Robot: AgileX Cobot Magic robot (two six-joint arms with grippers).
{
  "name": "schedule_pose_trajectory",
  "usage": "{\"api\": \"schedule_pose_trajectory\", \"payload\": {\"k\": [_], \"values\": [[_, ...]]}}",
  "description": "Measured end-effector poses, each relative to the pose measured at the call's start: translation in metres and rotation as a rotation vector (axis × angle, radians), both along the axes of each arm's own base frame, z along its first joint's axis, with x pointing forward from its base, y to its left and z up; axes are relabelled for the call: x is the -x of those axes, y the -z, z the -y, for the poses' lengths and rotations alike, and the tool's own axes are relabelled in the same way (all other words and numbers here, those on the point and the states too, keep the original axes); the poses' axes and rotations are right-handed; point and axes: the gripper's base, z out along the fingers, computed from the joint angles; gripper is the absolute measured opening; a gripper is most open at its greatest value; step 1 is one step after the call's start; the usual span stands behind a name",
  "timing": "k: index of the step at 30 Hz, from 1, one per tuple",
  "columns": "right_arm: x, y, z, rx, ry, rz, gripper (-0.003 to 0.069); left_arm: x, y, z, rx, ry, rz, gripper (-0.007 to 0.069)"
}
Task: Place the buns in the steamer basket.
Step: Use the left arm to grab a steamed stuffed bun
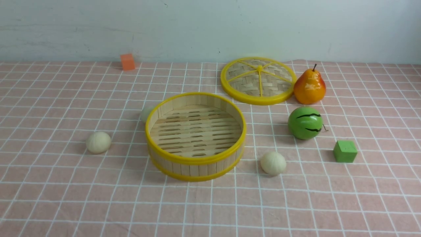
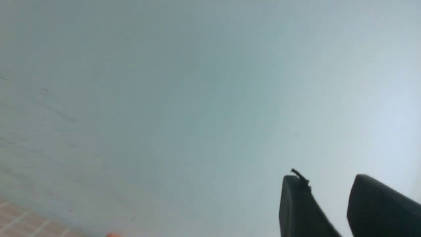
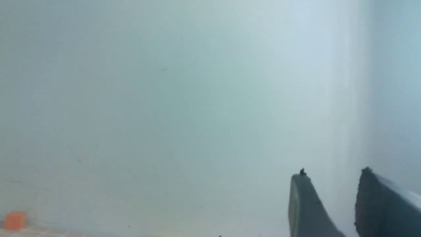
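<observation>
The steamer basket point(image 1: 196, 161) stands empty in the middle of the pink checked cloth. One cream bun point(image 1: 98, 142) lies to its left, another bun point(image 1: 273, 163) to its front right, and a third bun point(image 1: 146, 113) peeks out behind its left rim. Neither arm shows in the front view. In the left wrist view my left gripper point(image 2: 327, 179) faces the pale wall, fingers apart with nothing between them. My right gripper point(image 3: 332, 176) also points at the wall, open and empty.
A woven yellow-rimmed lid point(image 1: 258, 80) lies at the back right, with an orange pear point(image 1: 309, 86) beside it. A green striped melon ball point(image 1: 305, 122) and a green cube point(image 1: 345, 151) sit right of the basket. An orange cube point(image 1: 127, 61) stands by the wall.
</observation>
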Motion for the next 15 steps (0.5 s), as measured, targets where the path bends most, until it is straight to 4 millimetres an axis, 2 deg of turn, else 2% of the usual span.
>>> {"api": "schedule_pose_trajectory", "payload": {"k": [1,3,6,7,8,9,10,11,13,14,15], "values": [[0.000,0.000,0.000,-0.011,-0.007,0.002,0.0235,0.002,-0.006,0.000,0.037,0.021,0.022,0.0196],[-0.001,-0.001,0.000,-0.035,-0.020,-0.005,0.0213,0.006,-0.029,0.000,0.065,0.050,0.062,0.0151],[-0.004,-0.014,0.000,-0.050,-0.027,-0.013,0.0139,0.001,-0.074,0.004,-0.010,0.045,0.027,0.0055],[-0.004,-0.022,0.000,-0.051,-0.027,-0.005,0.0098,-0.005,-0.084,0.006,-0.052,0.037,-0.002,0.0036],[-0.005,-0.024,0.000,-0.051,-0.027,-0.010,0.0089,-0.006,-0.090,0.006,-0.059,0.035,-0.005,0.0023],[-0.009,-0.036,0.001,-0.049,-0.022,-0.018,0.0029,-0.018,-0.105,0.008,-0.108,0.024,-0.054,-0.0014],[-0.010,-0.040,0.001,-0.048,-0.019,-0.025,0.0015,-0.022,-0.108,0.008,-0.121,0.021,-0.072,-0.0014],[-0.019,-0.056,0.003,-0.039,0.007,-0.077,-0.0014,-0.044,-0.118,0.011,-0.171,0.014,-0.139,-0.0014],[-0.033,-0.061,0.007,-0.040,0.040,-0.191,-0.0013,-0.070,-0.127,0.013,-0.221,0.009,-0.208,-0.0014],[-0.034,-0.064,0.007,-0.040,0.044,-0.197,-0.0012,-0.076,-0.125,0.014,-0.234,0.008,-0.235,-0.0014],[-0.043,-0.064,0.009,-0.045,0.063,-0.277,-0.0009,-0.089,-0.126,0.015,-0.257,0.007,-0.280,-0.0014]]}}
